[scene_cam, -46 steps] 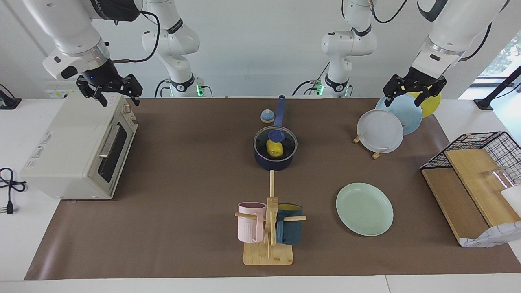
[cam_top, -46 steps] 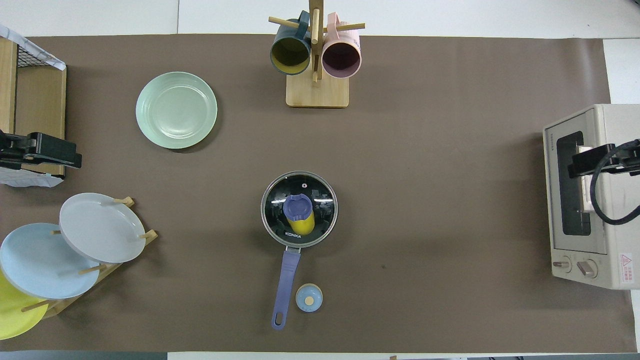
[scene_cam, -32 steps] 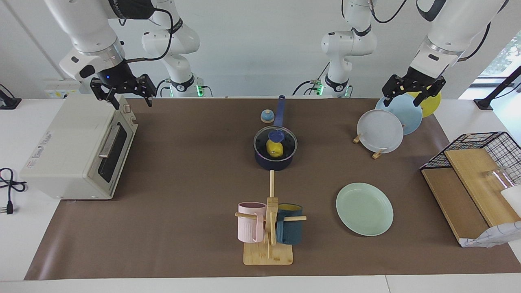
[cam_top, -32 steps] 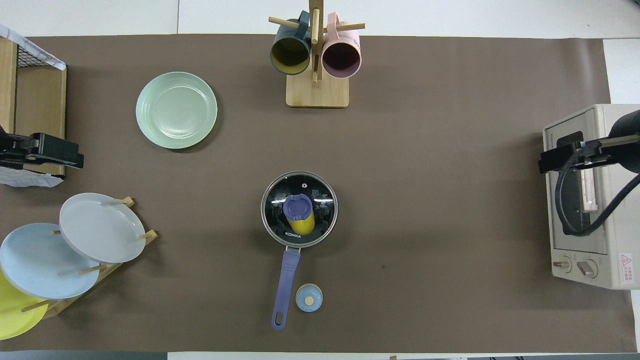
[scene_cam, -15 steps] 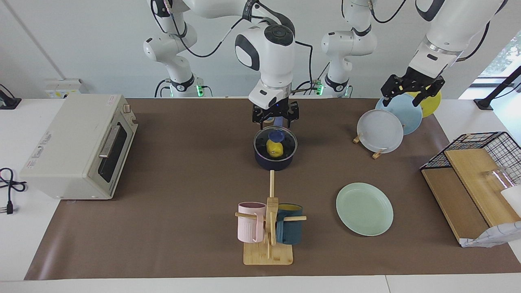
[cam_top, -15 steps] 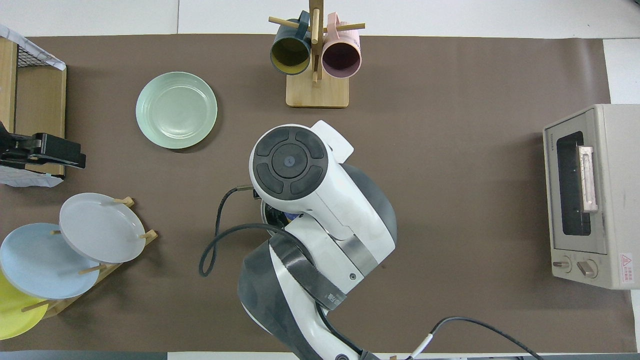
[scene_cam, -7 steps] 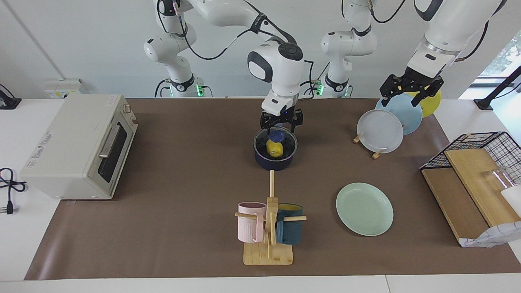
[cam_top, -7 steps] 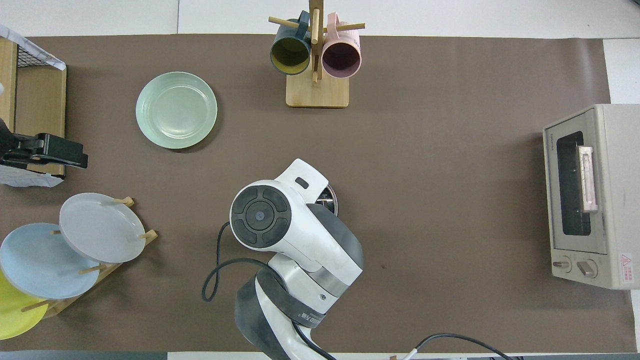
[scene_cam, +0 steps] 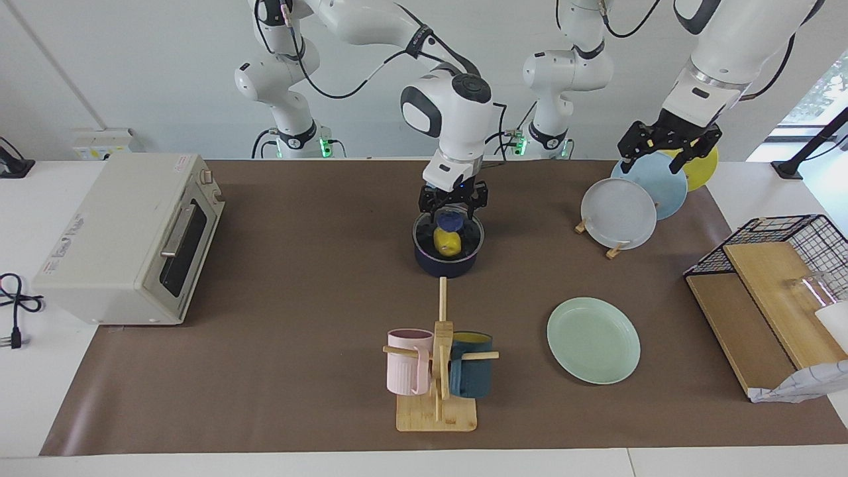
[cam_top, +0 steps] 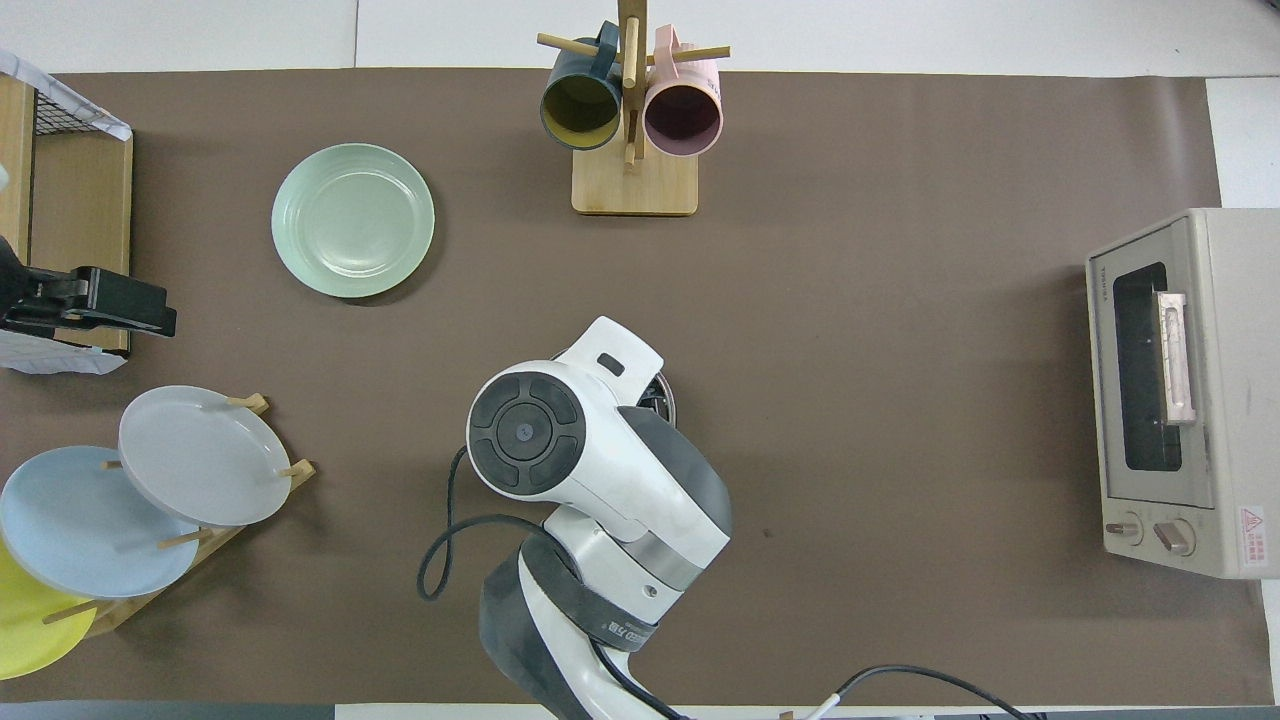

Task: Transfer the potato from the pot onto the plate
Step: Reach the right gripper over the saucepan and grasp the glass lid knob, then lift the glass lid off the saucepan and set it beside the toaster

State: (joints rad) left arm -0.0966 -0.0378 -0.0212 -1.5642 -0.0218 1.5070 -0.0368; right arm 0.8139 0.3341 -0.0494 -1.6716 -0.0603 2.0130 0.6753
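The dark navy pot (scene_cam: 445,260) stands mid-table with a glass lid on it. Through the lid shows the yellow potato (scene_cam: 448,244), under the lid's blue knob (scene_cam: 450,219). My right gripper (scene_cam: 452,210) is down on the lid, open, one finger on each side of the knob. From overhead the right arm covers the pot except for a sliver of its rim (cam_top: 664,392). The mint-green plate (scene_cam: 593,340) (cam_top: 353,220) lies bare, farther from the robots and toward the left arm's end. My left gripper (scene_cam: 668,151) (cam_top: 150,312) waits open over the plate rack.
A toaster oven (scene_cam: 126,238) sits at the right arm's end. The mug tree (scene_cam: 438,371) with a pink and a teal mug stands farther out than the pot. A rack (scene_cam: 615,250) holds grey-white, light blue and yellow plates. Wooden boards and a wire basket (scene_cam: 768,291) fill the left arm's end.
The right arm swung from above the toaster oven to the pot and lowered its gripper around the lid's knob. The left arm has barely moved.
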